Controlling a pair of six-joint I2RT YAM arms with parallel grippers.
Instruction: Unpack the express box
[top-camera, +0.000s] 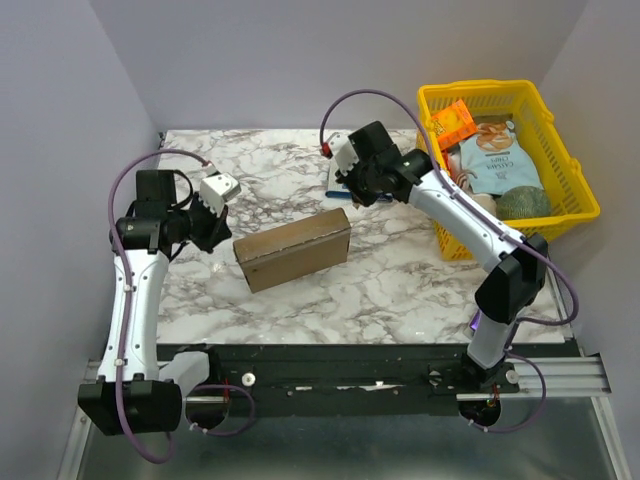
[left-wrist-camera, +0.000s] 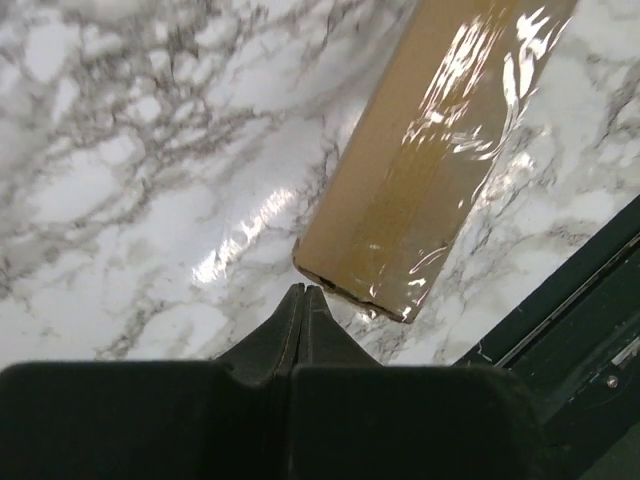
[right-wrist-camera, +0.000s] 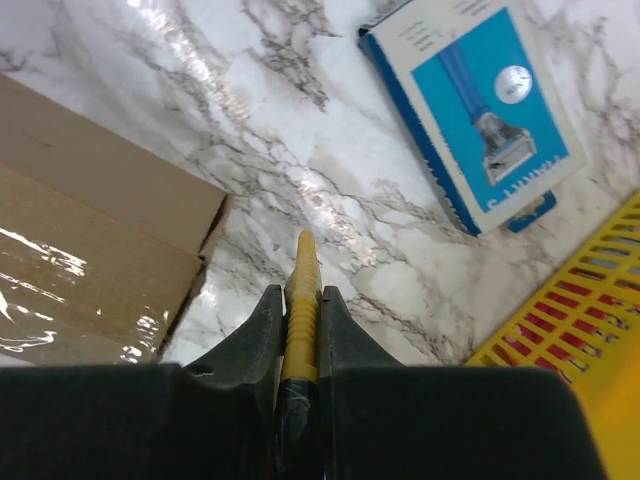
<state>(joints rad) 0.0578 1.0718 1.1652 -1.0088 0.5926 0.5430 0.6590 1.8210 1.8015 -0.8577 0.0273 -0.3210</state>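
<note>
The express box (top-camera: 293, 249) is a long, deep brown cardboard box lying closed on the marble table, with shiny clear tape along its top (left-wrist-camera: 440, 150). My left gripper (top-camera: 222, 238) is shut and empty, and its tips (left-wrist-camera: 305, 291) hover just off the box's left end. My right gripper (top-camera: 347, 195) hovers beyond the box's far right corner. It is shut (right-wrist-camera: 299, 292) on a yellow ribbed tool (right-wrist-camera: 304, 262) that points forward between the fingers. The box's corner (right-wrist-camera: 100, 230) lies to its left.
A small blue box with a white label (right-wrist-camera: 478, 105) lies on the table just past the right gripper, partly hidden under it in the top view (top-camera: 336, 182). A yellow plastic basket (top-camera: 575, 175) with snack packets stands at the far right. The table's black front edge (left-wrist-camera: 560, 300) runs some way from the box.
</note>
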